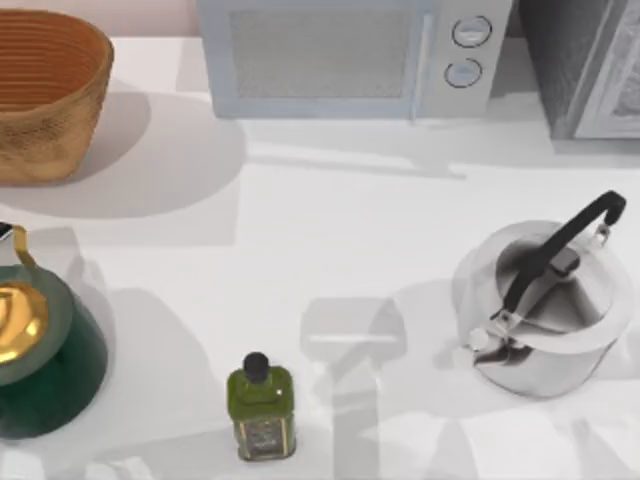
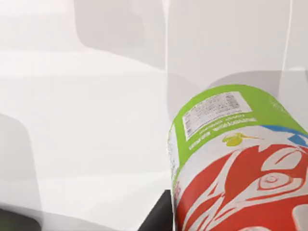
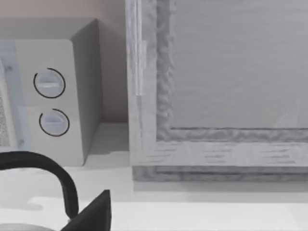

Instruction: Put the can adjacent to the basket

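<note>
1. The basket stands at the table's far left corner, upright. The can is not beside it, and I cannot tell how far the basket lies from the left gripper.
2. A green kettle with a gold lid sits at the left edge, nearer than the basket and well apart from it.
3. The left gripper is clamped on the can. One dark finger lies against the can's side. The can is held clear above the white table, tilted, with its green band and printed label pointing away from the wrist and the red pattern nearest the gripper.
4. A green bottle with a black cap stands at the near edge, about midway along the table.
5. A microwave sits at the far edge. Its two round knobs are ahead of the right gripper and off to one side.
6. A silver kettle sits on the right side. Its black handle arches just beside the right gripper.
7. The right gripper hangs on the near side of that kettle. I cannot tell whether it is apart or together.
8. A grey framed cabinet stands at the far right corner, straight ahead of the right gripper and beyond the kettle.
</note>
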Tool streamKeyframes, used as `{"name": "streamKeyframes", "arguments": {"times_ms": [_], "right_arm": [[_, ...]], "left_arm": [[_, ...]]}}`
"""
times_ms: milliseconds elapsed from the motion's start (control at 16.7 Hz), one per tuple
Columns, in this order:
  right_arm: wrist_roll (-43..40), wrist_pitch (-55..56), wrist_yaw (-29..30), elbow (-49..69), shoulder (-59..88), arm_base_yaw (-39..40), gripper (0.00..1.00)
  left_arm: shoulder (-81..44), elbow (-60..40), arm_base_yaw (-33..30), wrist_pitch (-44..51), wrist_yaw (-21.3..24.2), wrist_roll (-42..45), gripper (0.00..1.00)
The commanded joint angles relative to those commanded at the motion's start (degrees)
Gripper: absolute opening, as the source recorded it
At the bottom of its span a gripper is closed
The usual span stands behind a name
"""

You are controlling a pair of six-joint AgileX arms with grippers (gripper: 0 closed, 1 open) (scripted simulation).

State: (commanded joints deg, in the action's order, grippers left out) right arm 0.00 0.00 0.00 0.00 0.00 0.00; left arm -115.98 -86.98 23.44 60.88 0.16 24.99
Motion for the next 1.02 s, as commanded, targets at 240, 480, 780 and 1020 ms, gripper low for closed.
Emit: {"name": "streamKeyframes", "arguments": {"times_ms": [240,480,780,1020], "right_arm": [[0.0,0.0,0.0,0.0,0.0,0.0,1.00],[0.0,0.0,0.0,0.0,0.0,0.0,1.00],[0.0,0.0,0.0,0.0,0.0,0.0,1.00],[0.0,0.0,0.0,0.0,0.0,0.0,1.00]], "left_arm": [[0.0,0.0,0.0,0.0,0.0,0.0,0.23],[0.0,0.0,0.0,0.0,0.0,0.0,0.53],[0.0,0.0,0.0,0.0,0.0,0.0,0.90],[0.0,0.0,0.0,0.0,0.0,0.0,1.00]]}}
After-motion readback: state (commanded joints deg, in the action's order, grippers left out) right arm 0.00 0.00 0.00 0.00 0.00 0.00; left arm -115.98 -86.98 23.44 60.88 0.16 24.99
